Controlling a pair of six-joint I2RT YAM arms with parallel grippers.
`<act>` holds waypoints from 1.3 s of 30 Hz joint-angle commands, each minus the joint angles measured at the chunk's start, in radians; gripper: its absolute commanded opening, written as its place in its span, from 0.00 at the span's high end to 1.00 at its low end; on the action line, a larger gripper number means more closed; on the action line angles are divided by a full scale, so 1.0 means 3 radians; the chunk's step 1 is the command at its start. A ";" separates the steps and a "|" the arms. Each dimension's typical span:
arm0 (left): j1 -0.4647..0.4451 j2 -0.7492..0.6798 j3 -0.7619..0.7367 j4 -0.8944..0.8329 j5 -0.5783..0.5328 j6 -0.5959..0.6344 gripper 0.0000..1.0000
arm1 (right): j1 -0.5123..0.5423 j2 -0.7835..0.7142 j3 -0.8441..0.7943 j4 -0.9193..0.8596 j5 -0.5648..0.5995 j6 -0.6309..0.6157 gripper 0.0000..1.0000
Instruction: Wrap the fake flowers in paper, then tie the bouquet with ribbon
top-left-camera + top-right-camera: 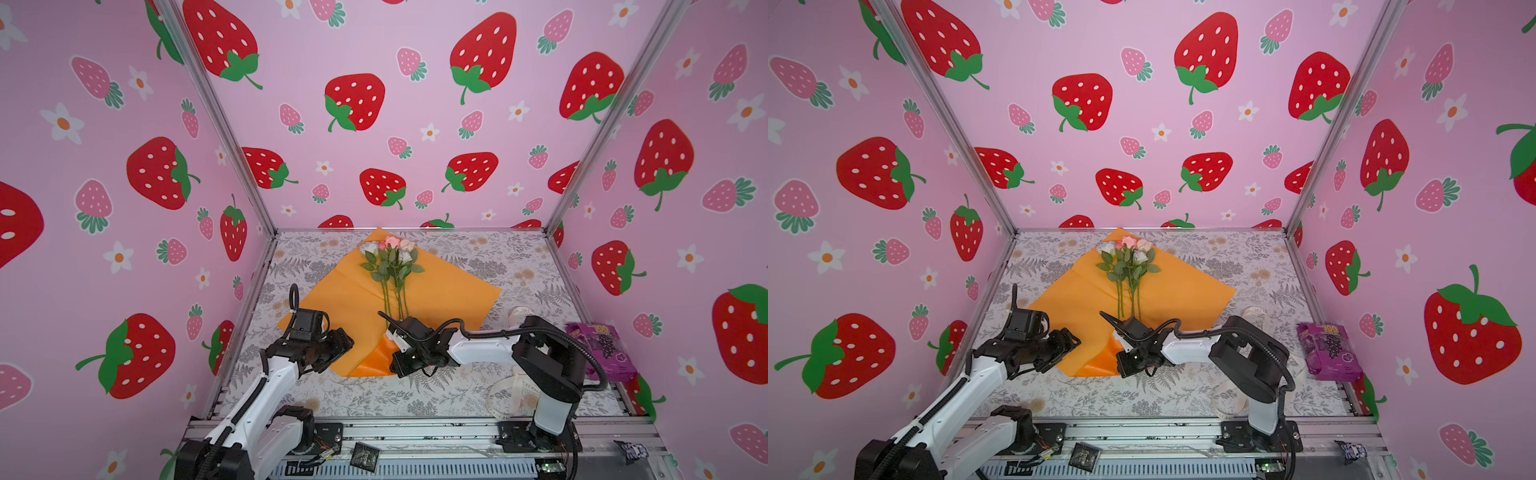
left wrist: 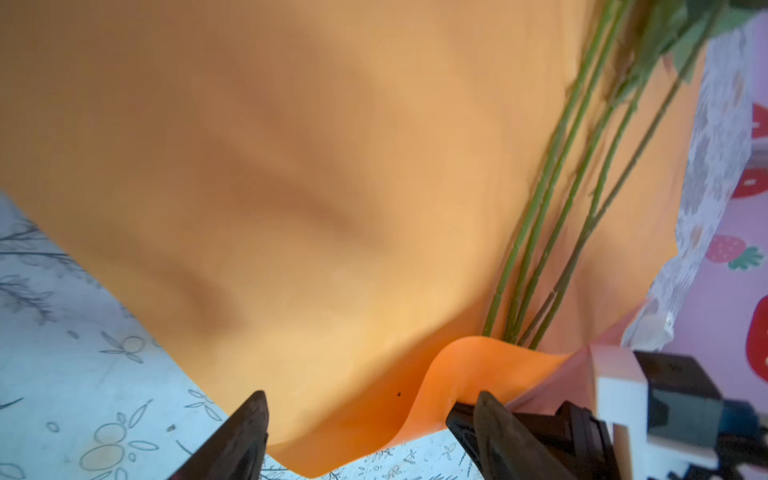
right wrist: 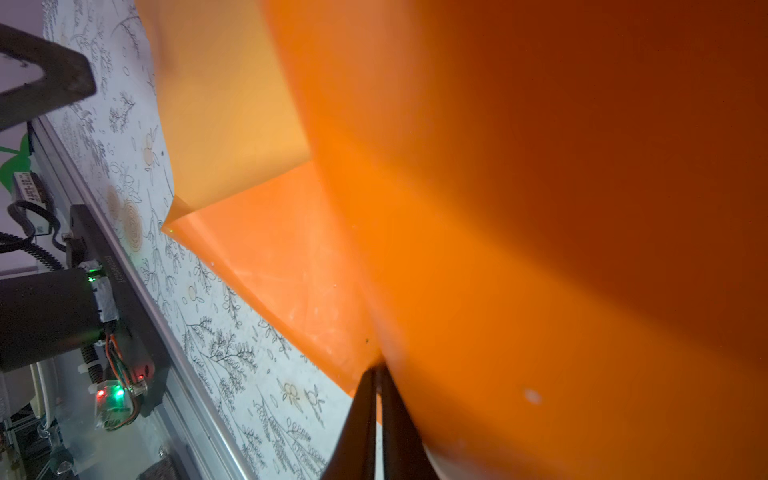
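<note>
The bouquet of fake flowers lies on an orange paper sheet, with its pink and white heads toward the back wall. In the left wrist view its green stems end behind a raised orange flap. My right gripper is shut on that folded flap at the stems' near ends. My left gripper stands open at the sheet's near left edge and grips nothing.
A purple packet lies at the right wall. Cream ribbon loops near the right arm's base, and a spool sits behind that arm. Pink strawberry walls enclose three sides. A metal rail runs along the front.
</note>
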 commanded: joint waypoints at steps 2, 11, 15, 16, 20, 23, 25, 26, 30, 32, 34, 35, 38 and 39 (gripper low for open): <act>0.0522 0.0224 -0.0059 0.0015 0.0485 -0.0063 0.19 | -0.0028 0.0145 -0.0077 -0.0357 0.0203 -0.0031 0.89; 0.0968 0.0380 -0.0272 0.0339 0.0530 -0.0063 0.21 | -0.0039 0.0205 -0.0020 -0.0359 0.0180 -0.0054 0.89; 0.1061 0.0341 -0.0149 0.0312 0.0031 0.0035 0.16 | -0.0043 0.0203 -0.0017 -0.0366 0.0179 -0.0059 0.89; 0.1084 0.0357 -0.0114 0.0361 -0.0067 0.0057 0.14 | -0.0046 0.0205 -0.0017 -0.0361 0.0179 -0.0056 0.89; 0.1230 0.0654 0.0109 0.0496 -0.0296 0.0178 0.07 | -0.0054 0.0217 0.0016 -0.0373 0.0168 -0.0066 0.89; 0.1438 0.0996 0.0239 0.0587 -0.0230 0.0384 0.07 | -0.0054 0.0227 0.0028 -0.0373 0.0161 -0.0096 0.89; 0.1598 0.1186 0.0239 0.0708 -0.0086 0.0336 0.08 | -0.0059 0.0232 0.0026 -0.0374 0.0161 -0.0107 0.89; 0.1681 0.1261 0.0204 0.0846 0.0061 0.0294 0.09 | -0.0059 0.0243 0.0030 -0.0377 0.0159 -0.0112 0.89; 0.1731 0.1540 0.0161 0.1240 0.0399 0.0270 0.11 | -0.0073 0.0246 0.0029 -0.0368 0.0163 -0.0117 0.89; 0.1731 0.1727 0.0151 0.1425 0.0554 0.0245 0.12 | -0.0076 0.0251 0.0029 -0.0362 0.0154 -0.0117 0.89; 0.1730 0.1936 0.0125 0.1658 0.0757 0.0158 0.17 | -0.0084 0.0267 0.0041 -0.0353 0.0140 -0.0127 0.89; 0.1731 0.2044 0.0104 0.1808 0.0886 0.0106 0.18 | -0.0093 0.0276 0.0044 -0.0362 0.0139 -0.0136 0.89; 0.1731 0.2210 0.0094 0.2024 0.1122 -0.0023 0.18 | -0.0101 0.0275 0.0061 -0.0374 0.0140 -0.0143 0.89; 0.1728 0.2217 0.0075 0.2096 0.1174 -0.0062 0.18 | -0.0105 0.0274 0.0063 -0.0376 0.0144 -0.0144 0.89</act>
